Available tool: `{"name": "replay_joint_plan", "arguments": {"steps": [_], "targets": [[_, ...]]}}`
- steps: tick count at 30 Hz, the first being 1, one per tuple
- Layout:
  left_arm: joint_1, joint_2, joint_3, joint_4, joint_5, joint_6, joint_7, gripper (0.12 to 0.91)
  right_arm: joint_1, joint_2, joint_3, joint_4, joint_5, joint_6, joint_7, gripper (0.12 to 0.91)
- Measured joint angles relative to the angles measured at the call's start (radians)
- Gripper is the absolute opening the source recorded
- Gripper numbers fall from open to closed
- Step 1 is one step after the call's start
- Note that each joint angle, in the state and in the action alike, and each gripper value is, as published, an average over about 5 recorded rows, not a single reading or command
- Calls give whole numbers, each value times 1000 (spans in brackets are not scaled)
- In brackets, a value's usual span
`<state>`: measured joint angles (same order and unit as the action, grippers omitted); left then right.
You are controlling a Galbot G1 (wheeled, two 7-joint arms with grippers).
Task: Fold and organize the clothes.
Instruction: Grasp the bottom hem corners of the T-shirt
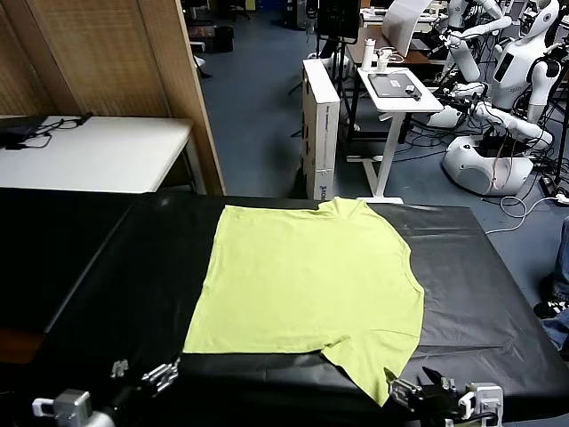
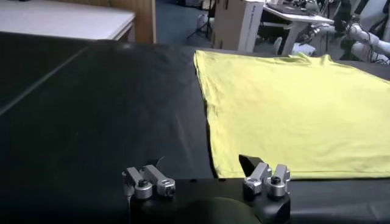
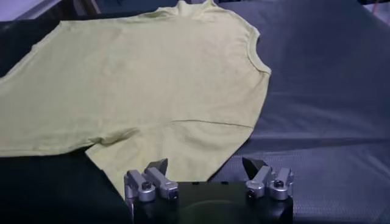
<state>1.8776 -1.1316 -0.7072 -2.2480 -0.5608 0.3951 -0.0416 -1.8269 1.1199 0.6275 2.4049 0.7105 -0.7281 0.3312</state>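
The clothes are one lime yellow-green T-shirt lying flat on the black table. Its round neck points to the right, and one sleeve reaches toward the near right. My left gripper hovers open at the near left, just short of the shirt's near-left corner. In its wrist view, the left gripper holds nothing. My right gripper is open at the near right, beside the sleeve tip. The right wrist view shows that right gripper empty above the sleeve.
A white table and a wooden partition stand at the back left. Beyond the far edge are a tall white box, a small white desk and other robots. Bare black tabletop flanks the shirt.
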Motion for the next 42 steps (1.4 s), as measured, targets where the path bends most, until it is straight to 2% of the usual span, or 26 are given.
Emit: {"name": "replay_joint_plan", "arguments": {"steps": [16,19,26,30,34,37,39,42], "targets": [[-16,-40,60,14,36,12,0,887,-1,16,-26,-13,-20,0,-3,901],[-17,-50,71,16,45,10,2,847,3,16,-33,-16,-21,1,-5,870],[-34,-75,98,30,69,2,2,744,4,16,-46,-20,-27,1,-5,714],[-45,-82,105,43,77,-4,1,701,1,17,-43,-23,-31,1,-5,673],[-51,-82,106,53,78,-7,0,630,1,18,-40,-25,-35,2,-5,522],[-50,-81,107,52,77,-7,-1,485,2,18,-41,-27,-36,2,-6,342],[-49,-79,108,51,76,-5,-1,354,2,19,-43,-28,-36,1,-7,217],[-47,-75,109,50,76,-3,1,195,-2,19,-42,-26,-36,1,-8,138]]}}
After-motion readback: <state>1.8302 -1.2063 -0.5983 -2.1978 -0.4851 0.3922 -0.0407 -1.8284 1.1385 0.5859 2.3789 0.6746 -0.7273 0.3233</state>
